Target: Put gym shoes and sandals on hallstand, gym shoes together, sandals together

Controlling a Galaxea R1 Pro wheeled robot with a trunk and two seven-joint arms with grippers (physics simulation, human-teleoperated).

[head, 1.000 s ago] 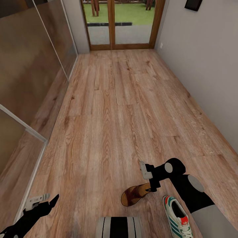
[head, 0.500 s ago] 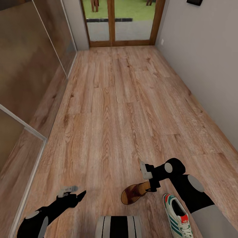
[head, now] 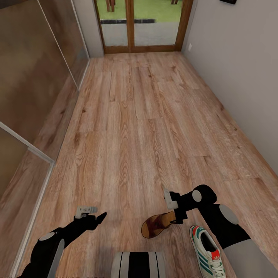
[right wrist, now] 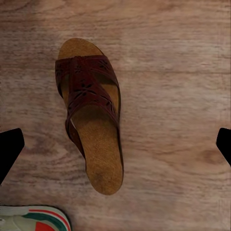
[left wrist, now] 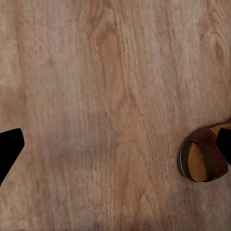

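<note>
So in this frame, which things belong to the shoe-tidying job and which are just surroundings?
Job:
- sandal lying on the corridor floor, below the open right hand
- gym shoe on the floor beside it
- left hand, over bare floor

Surroundings:
- glass doors at the corridor's end
- grey wall
- glossy panels on the other side

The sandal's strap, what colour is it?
Dark reddish-brown with cut-out patterning, over a tan footbed; the sandal shows best in the right wrist view.
</note>
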